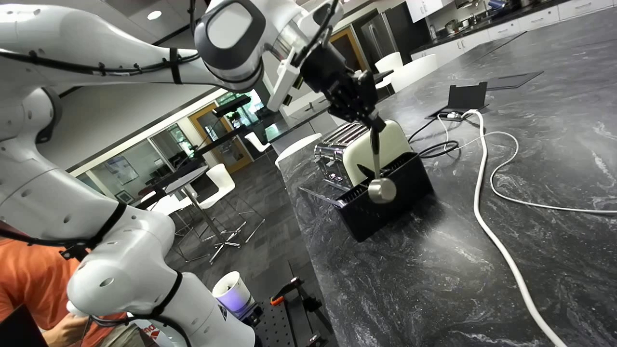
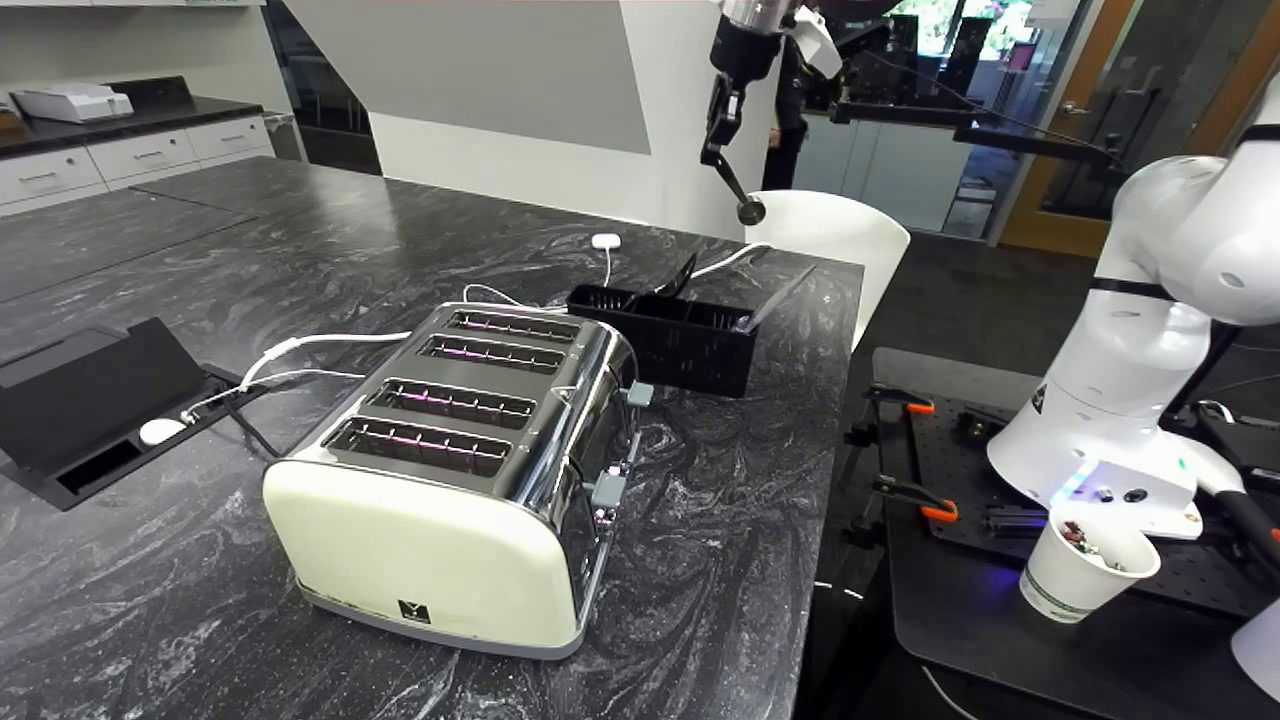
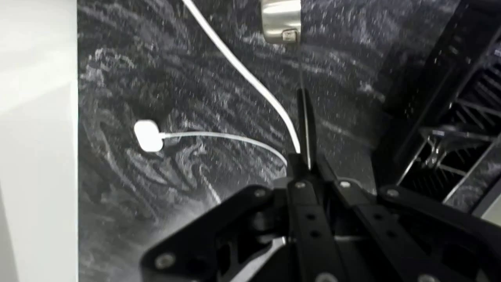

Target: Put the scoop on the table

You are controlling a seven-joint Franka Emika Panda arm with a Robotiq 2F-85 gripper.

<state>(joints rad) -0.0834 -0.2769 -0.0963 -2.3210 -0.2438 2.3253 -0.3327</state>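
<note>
Gripper (image 1: 377,123) has its fingers pinched in narrow, w/ the dark handle of the scoop (image 1: 382,190) btwn them. Scoop hangs up in the air over the table (image 1: 506,250), silver bowl end down; in an exterior view it tips a bit, bowl to the right, w/ a white chair (image 2: 840,230) behind. On the table, by the right edge there, sits a black bin (image 2: 690,345) w/ a black tool (image 2: 678,278) & a see-thru stick (image 2: 785,295) poking out the top. The toaster (image 2: 400,540) is just nearer & to the left, cream & shiny w/ 4 slots; low on its near end is a small dark badge (image 2: 413,611) w/ a pale mark, too small to read. White cup (image 2: 1085,570) at the near right has a green band low down, marks too tiny to make out. In an exterior view, at the near left, a red & white label (image 1: 150,330) has letters that I can't read, next to a person (image 1: 38,270) in an orange top. In the wrist view a white plug (image 3: 148,136) & a thick white cord (image 3: 250,78) lie on the table, left of the scoop
</note>
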